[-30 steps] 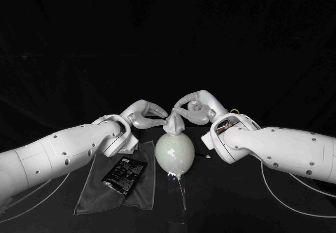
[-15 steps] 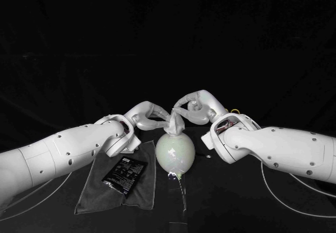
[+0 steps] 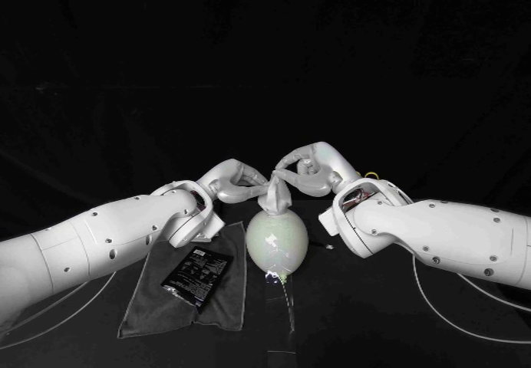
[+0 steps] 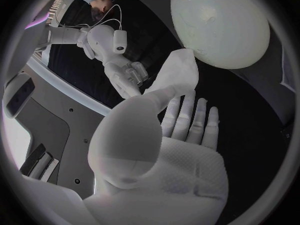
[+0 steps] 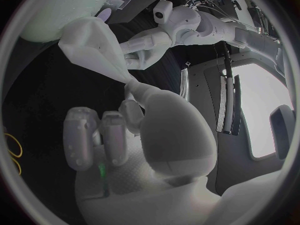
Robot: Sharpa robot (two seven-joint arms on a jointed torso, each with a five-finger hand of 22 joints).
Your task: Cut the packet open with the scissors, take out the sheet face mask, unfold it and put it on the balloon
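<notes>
Your black table [image 3: 365, 322] sits against a dark background. A grey cloth [image 3: 155, 307] is spread on its near left part, and the black packet [image 3: 197, 274] lies on that cloth. Just right of the cloth, in the middle, you have the pale balloon [image 3: 277, 241] lying on the table.

The sheet face mask [image 3: 275, 201] is out of the packet. It hangs as a bunched, twisted strip at the balloon's far end, between your two hands. Your right hand [image 3: 308, 170] has it: the right wrist view shows the strip's narrow end pinched at the fingertips, with the other fingers curled in. Your left hand [image 3: 230, 184] is at the mask from the left side. In the left wrist view its thumb meets the mask's edge while the other fingers lie long and apart. You cannot tell from that whether the left hand has a real grip.

So cutting and taking out look done, and you are at the unfolding step. Next, I judge you need a sure left pinch on a free edge. Then draw the hands apart, gently, since the wet sheet may cling to itself or tear. Only once it is spread should you lay it over the balloon.
</notes>
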